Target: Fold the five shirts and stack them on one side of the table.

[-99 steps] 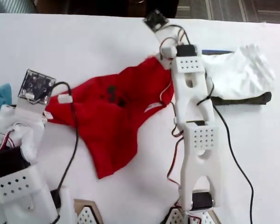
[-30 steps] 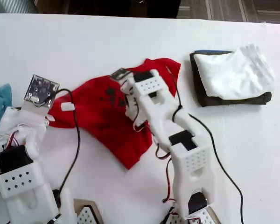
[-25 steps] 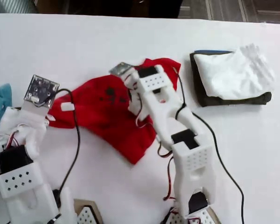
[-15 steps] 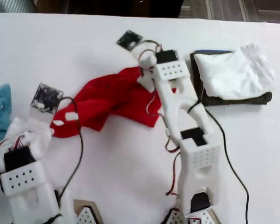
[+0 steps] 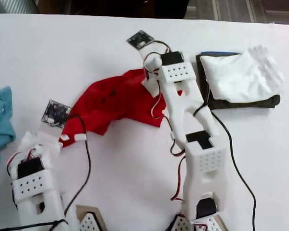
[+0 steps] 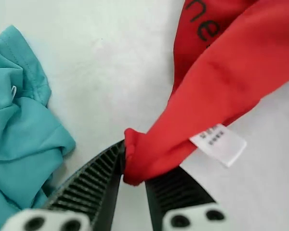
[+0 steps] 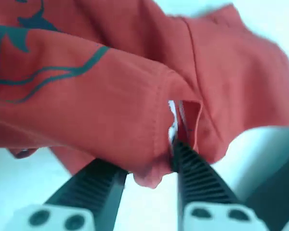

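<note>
Two-handed on the red shirt: pinches its labelled corner tight in the left gripper toward the near edge of the table, clamps a hem fold in the right gripper farther back, just beside the white shirt stacked on the dark shirt. Since much earlier, swings right from mid-cloth to the back and draws left nearer, narrowing a wide sprawl into a taut band. Probably sets up a lengthwise fold, not yet laid flat, with the teal shirt lying crumpled beside the left arm
</note>
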